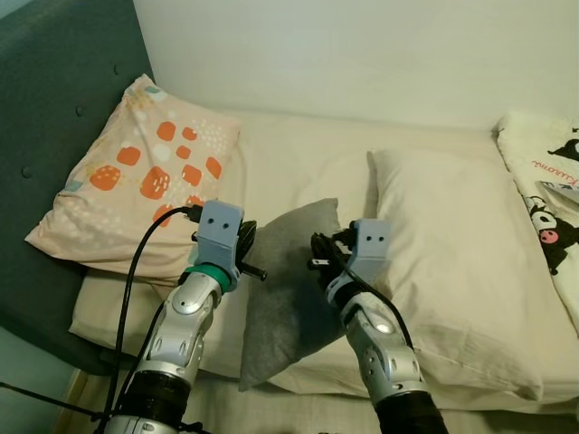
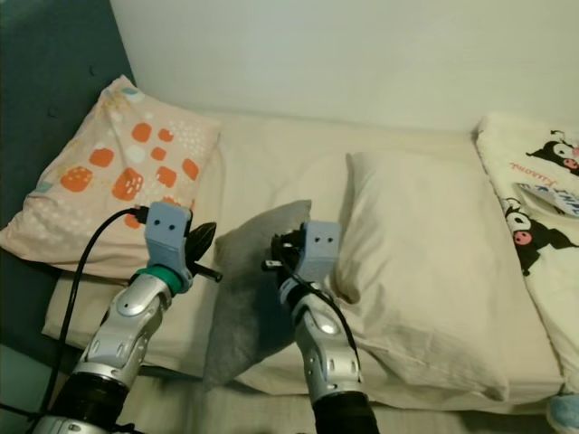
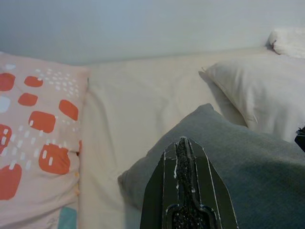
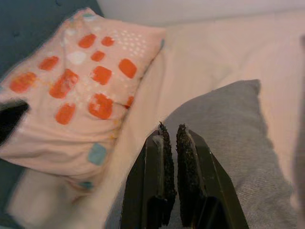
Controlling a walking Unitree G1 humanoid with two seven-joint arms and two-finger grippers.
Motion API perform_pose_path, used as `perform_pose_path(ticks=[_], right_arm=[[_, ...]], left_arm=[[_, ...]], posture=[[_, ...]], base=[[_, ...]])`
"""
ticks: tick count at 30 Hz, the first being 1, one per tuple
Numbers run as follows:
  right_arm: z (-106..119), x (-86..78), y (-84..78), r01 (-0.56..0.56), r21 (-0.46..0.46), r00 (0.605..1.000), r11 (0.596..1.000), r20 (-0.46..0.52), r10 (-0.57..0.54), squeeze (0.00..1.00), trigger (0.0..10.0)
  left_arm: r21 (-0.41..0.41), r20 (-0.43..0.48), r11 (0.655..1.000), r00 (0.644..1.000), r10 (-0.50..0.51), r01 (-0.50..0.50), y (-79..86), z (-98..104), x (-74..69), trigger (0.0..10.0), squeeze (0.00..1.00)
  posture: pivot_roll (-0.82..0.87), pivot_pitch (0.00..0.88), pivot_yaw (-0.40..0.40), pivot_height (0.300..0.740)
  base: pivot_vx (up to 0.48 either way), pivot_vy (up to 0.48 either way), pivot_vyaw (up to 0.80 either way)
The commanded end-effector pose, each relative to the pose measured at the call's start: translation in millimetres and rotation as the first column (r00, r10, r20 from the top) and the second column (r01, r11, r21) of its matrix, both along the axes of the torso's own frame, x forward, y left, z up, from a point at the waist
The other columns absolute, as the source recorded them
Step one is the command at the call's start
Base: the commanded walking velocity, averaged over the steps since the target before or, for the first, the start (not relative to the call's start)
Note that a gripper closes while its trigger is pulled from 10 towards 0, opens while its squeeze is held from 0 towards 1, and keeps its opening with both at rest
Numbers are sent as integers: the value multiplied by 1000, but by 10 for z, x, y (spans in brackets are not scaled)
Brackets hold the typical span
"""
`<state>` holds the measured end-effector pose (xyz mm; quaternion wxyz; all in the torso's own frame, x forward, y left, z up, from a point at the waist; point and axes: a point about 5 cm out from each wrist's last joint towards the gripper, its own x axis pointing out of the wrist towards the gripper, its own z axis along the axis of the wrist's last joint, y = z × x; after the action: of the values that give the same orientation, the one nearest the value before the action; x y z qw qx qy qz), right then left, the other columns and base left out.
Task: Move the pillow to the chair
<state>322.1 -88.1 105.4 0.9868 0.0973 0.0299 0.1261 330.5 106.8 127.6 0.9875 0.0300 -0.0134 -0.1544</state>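
Left eye view: left gripper (image 1: pixel 246 254) and right gripper (image 1: pixel 323 256) flank grey pillow (image 1: pixel 288 289), fingers pressed together, gripping nothing, likely squeezing it between arms to lift

We saw a plain grey pillow (image 1: pixel 289 289), a peach pillow (image 1: pixel 145 172) patterned with orange blotches and white dots, a cream pillow (image 1: pixel 452 262), a teal headboard (image 1: pixel 54 99), and a white blanket (image 1: pixel 547 181) bearing black cartoon figures.

Cream-sheeted bed (image 1: pixel 289 154) carries patterned pink pillow (image 1: pixel 145 172), grey pillow (image 1: pixel 289 289), large cream pillow (image 1: pixel 452 262), cartoon-print blanket (image 1: pixel 547 190).
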Motion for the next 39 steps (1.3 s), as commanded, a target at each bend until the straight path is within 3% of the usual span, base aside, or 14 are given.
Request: perform_pose_path(ticks=[1,4,12,20,27,29,30,33,39], right_arm=[[45,29,13,4,-23,1000,1000,20,-3,0,10000],[112,53,-19,30,54,999,998,36,-32,0,10000],[385,197,-189,141,131,980,981,121,-157,0,10000],[532,330,-355,188,90,967,978,157,-200,0,10000],[453,303,-331,165,84,975,983,137,-176,0,10000],[377,308,-282,133,30,986,991,101,-136,0,10000],[208,308,-194,57,-110,998,992,22,-55,0,10000],[-17,279,-127,-40,-297,998,954,-62,23,0,10000],[-143,294,-156,-14,-275,994,961,-111,-18,0,10000]], left_arm=[[8,-3,1000,1000,3,-3,-5,-28,-11,10000,0],[12,0,1000,1000,6,-6,1,-29,-18,10000,0],[28,1,999,1000,18,-18,64,-53,-41,10000,0],[35,3,999,1000,21,-21,81,-47,-46,10000,0],[45,2,999,1000,21,-21,88,-59,-52,10000,0],[52,0,998,1000,19,-19,90,-65,-53,10000,0],[65,-4,998,1000,16,-16,89,-77,-51,10000,0],[76,-9,997,1000,14,-13,78,-93,-47,10000,0],[78,-10,997,1000,13,-12,49,-105,-56,10000,0]], posture=[[-34,20,9,740],[-32,20,6,740],[-30,27,1,740],[-26,29,-2,740],[-24,32,-1,740],[-28,32,-1,740],[-33,32,0,740],[-36,33,-1,740],[-35,37,-8,740]], base=[[0,0,0],[0,0,0],[0,0,0],[0,0,0],[0,0,0],[0,0,0],[0,0,0],[0,0,0],[0,0,0]])
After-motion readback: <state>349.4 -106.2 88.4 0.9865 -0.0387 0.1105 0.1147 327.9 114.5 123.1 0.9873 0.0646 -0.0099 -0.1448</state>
